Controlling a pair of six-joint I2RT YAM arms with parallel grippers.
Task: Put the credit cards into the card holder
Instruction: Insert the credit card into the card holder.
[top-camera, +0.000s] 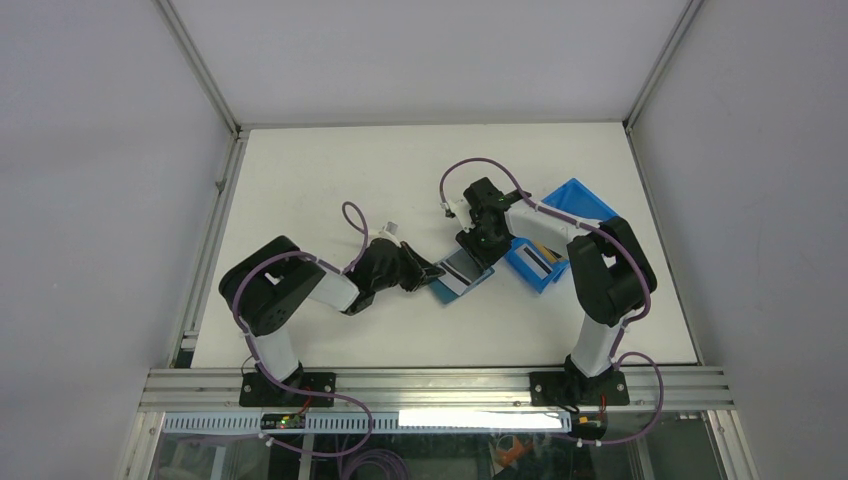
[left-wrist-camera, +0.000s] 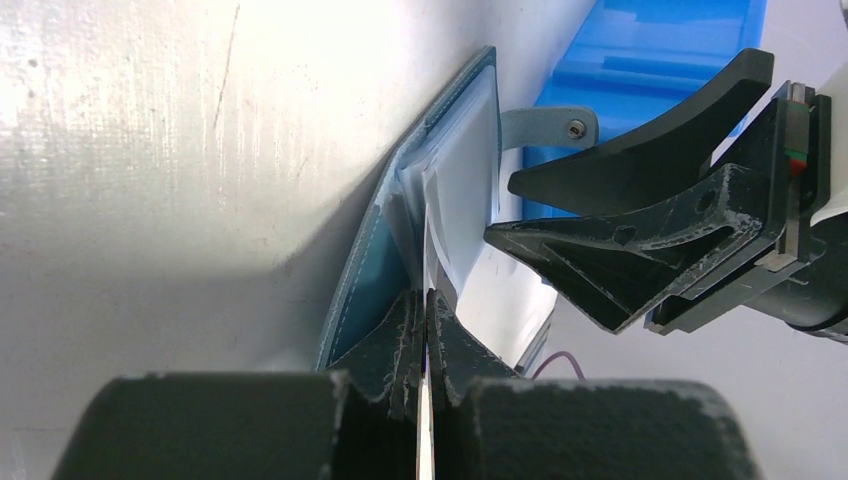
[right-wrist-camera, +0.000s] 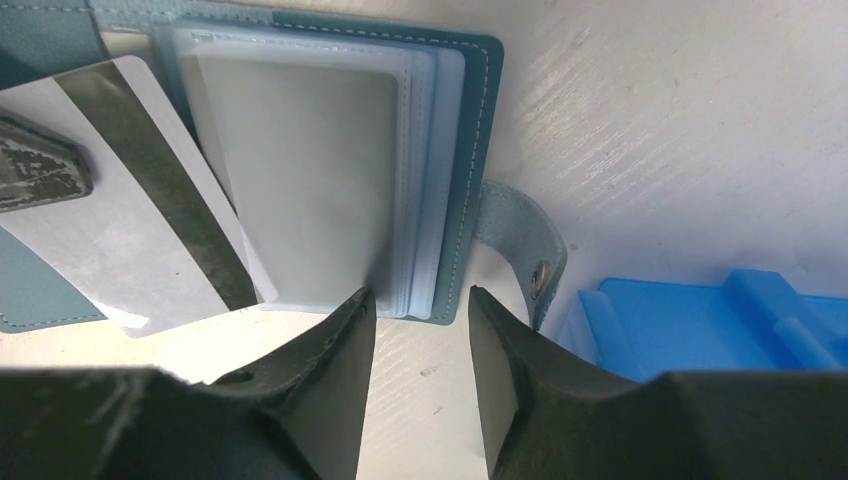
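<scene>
The teal card holder (right-wrist-camera: 470, 150) lies open on the table, its clear pockets (right-wrist-camera: 310, 160) facing up and its snap tab (right-wrist-camera: 520, 245) hanging to the right. My left gripper (left-wrist-camera: 427, 300) is shut on a white credit card (right-wrist-camera: 120, 230) with a dark stripe, seen edge-on (left-wrist-camera: 424, 430) in its own view. The card lies slanted over the holder's left half, its corner against the pockets. My right gripper (right-wrist-camera: 420, 300) is open, its fingertips straddling the pocket stack's near right edge. From above, both grippers (top-camera: 432, 272) (top-camera: 478, 245) meet at the holder (top-camera: 443, 291).
A bright-blue plastic bin (top-camera: 575, 205) stands right of the holder, close behind the right gripper, with another striped card (top-camera: 535, 262) in its near end. A metal frame rail (top-camera: 430, 385) runs along the table's near edge.
</scene>
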